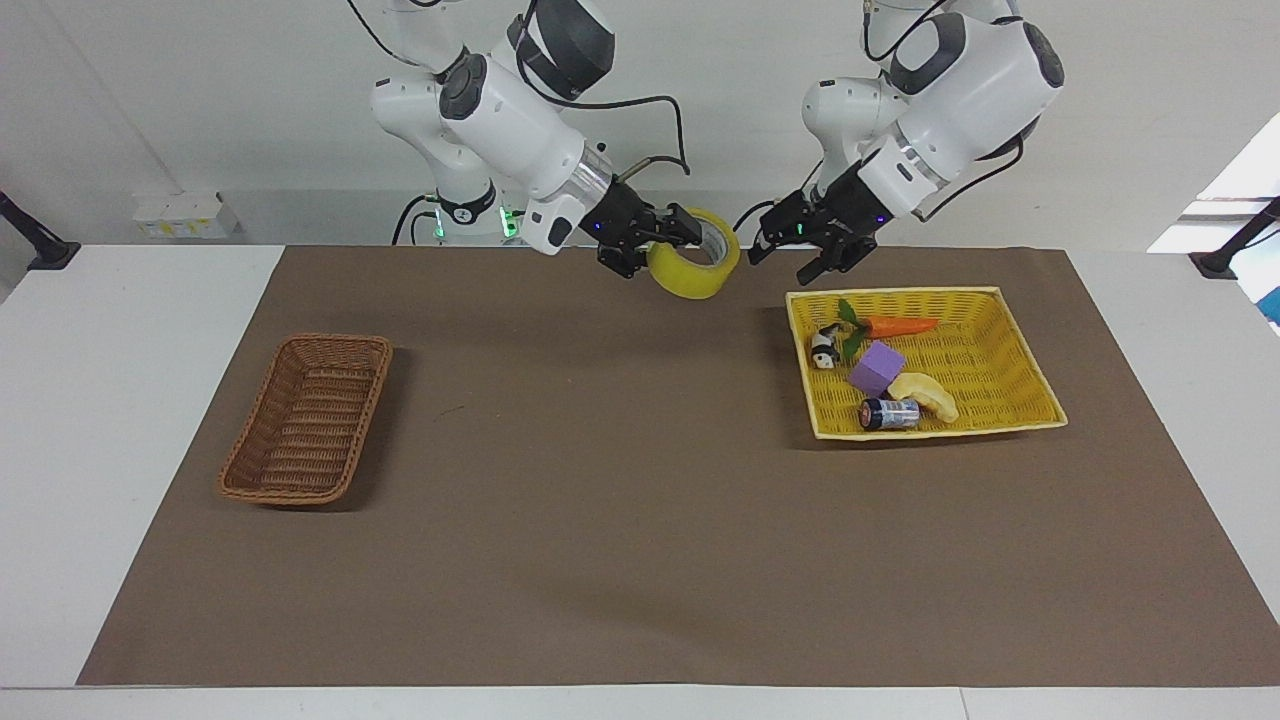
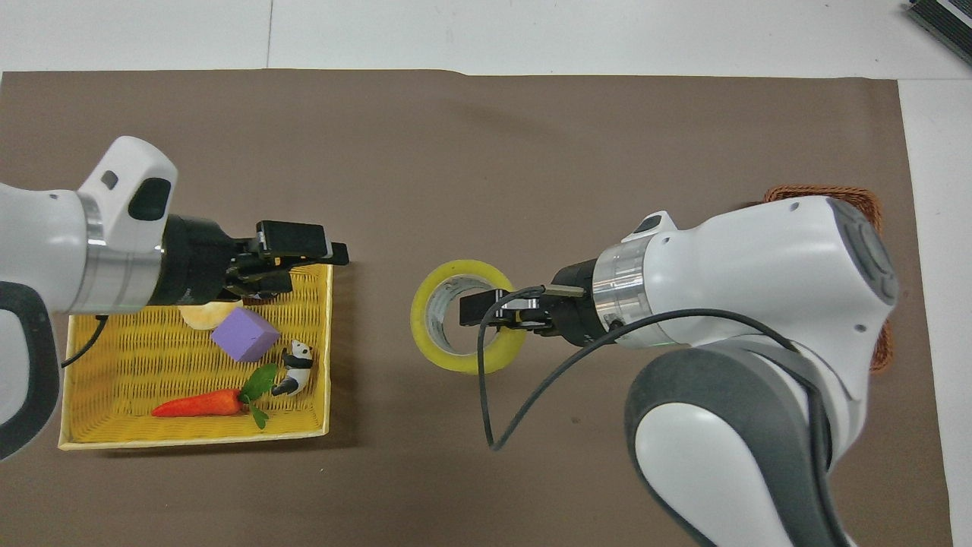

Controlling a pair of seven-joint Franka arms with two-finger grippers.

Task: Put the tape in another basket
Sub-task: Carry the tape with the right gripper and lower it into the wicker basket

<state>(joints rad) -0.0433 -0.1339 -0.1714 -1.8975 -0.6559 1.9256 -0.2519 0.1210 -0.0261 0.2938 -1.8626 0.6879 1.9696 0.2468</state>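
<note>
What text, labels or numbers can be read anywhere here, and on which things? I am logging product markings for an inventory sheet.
No text can be read in either view.
The battery in the yellow tray has a printed wrapper: too small to read.
The tape, held by the right gripper: no lettering shows.
The left gripper, the brown basket: no markings show.

Translucent yellow tape (image 1: 697, 267) with a grey-white core. Reddish-brown woven wicker basket (image 1: 306, 419). Bright yellow woven tray (image 1: 1010, 340) holding an orange carrot (image 1: 897, 325) with green leaves, a purple block (image 1: 876, 369), and a black-and-white panda (image 1: 823, 349). Brown mat (image 1: 620, 500).
</note>
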